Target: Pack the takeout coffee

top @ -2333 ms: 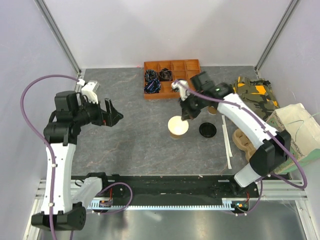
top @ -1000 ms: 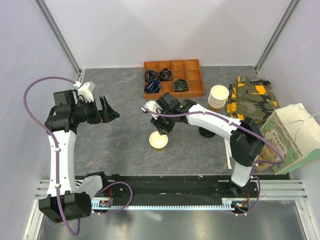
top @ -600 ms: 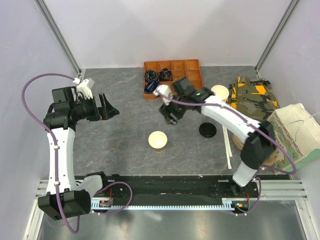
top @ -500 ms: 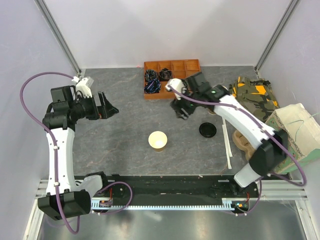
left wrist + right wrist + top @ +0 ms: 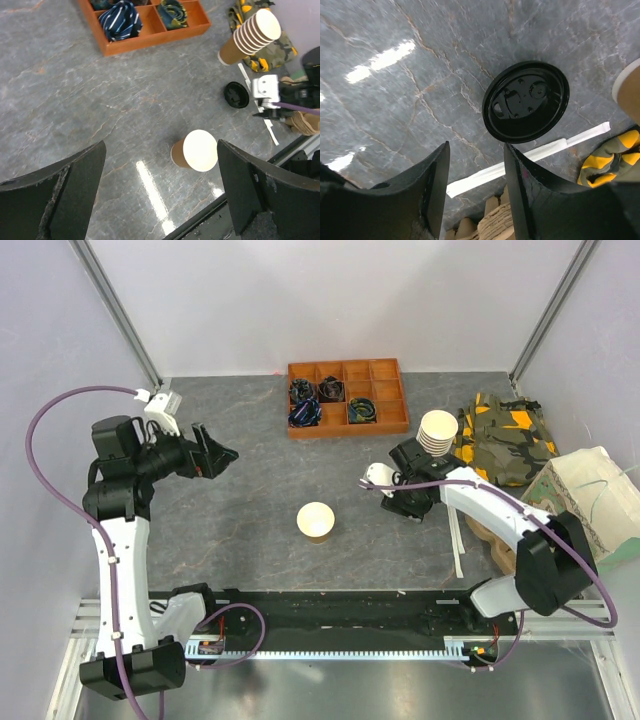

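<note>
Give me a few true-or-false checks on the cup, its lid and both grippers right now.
1. The black lid is on the cup. False: it lies on the table, apart from the open-topped cup.
2. The left gripper is open and empty. True.
3. The right gripper is shut on the lid. False: its jaws are open above the lid.
4. A stack of cups stands beside the camouflage bag. True.

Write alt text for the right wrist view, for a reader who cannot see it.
A round black plastic lid lies flat on the grey marbled table, just ahead of the open right claw, which holds nothing. A white strip lies beside the lid, and camouflage fabric shows at the lower right corner.
</note>
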You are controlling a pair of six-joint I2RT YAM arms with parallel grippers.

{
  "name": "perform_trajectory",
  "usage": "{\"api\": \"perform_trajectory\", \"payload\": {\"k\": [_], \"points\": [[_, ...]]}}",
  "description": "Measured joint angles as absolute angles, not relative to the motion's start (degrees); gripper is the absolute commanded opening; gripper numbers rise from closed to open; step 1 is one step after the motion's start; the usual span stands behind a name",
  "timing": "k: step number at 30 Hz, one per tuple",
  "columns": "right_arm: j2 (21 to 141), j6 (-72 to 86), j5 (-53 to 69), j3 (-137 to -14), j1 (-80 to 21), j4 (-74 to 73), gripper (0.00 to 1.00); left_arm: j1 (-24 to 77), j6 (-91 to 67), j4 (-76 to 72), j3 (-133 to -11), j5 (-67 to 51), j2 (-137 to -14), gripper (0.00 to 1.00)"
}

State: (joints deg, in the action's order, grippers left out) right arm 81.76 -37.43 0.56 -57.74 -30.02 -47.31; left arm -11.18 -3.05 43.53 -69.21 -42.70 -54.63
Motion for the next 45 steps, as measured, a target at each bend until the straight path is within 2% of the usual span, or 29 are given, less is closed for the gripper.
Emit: {"api": "perform_trajectory", "payload": {"k": [8, 14, 17, 18, 21, 24, 30, 34, 39, 45], "points": [[86.67, -39.86, -1.87, -55.35, -29.69, -41.98, 0.48, -11.18, -2.92, 43.13, -66.0, -43.51, -54.52, 1.0], [89.17, -40.93, -2.63, -54.39, -28.84, -39.03, 0.38, -11.18, -2.92, 42.72, -64.9, -43.59, -54.68, 1.0], [90.04, -41.1, -2.59, -54.11, -28.64, -38.13, 0.29, -11.18, -2.66, 42.59, -64.01, -43.77, -54.68, 1.0], [90.21, -41.21, -2.48, -53.95, -28.6, -38.02, 0.21, -11.18, -2.52, 42.57, -63.94, -43.75, -54.68, 1.0], [90.32, -41.41, -2.15, -53.63, -28.6, -37.93, 0.09, -11.18, -0.82, 42.15, -63.94, -43.94, -54.37, 1.0], [90.32, -41.25, -1.52, -53.56, -28.6, -38.22, 0.0, -11.18, 1.26, 41.91, -63.94, -45.12, -53.98, 1.0], [89.62, -40.23, 1.83, -55.22, -28.05, -42.98, 0.0, -11.18, 5.32, 41.93, -63.96, -49.63, -53.84, 1.0], [87.83, -38.02, 7.86, -63.29, -27.53, -49.56, 0.0, -11.18, 8.16, 41.93, -64.16, -53.17, -53.84, 1.0], [84.86, -34.11, 20.69, -75.5, -27.35, -54.59, 0.0, -9.58, 13.52, 41.85, -64.82, -57.58, -53.82, 0.98], [85.08, -32.14, 40.42, -84.58, -27.35, -62.22, 0.0, -0.38, 26.37, 41.21, -64.97, -60.62, -52.01, 0.95]]}}
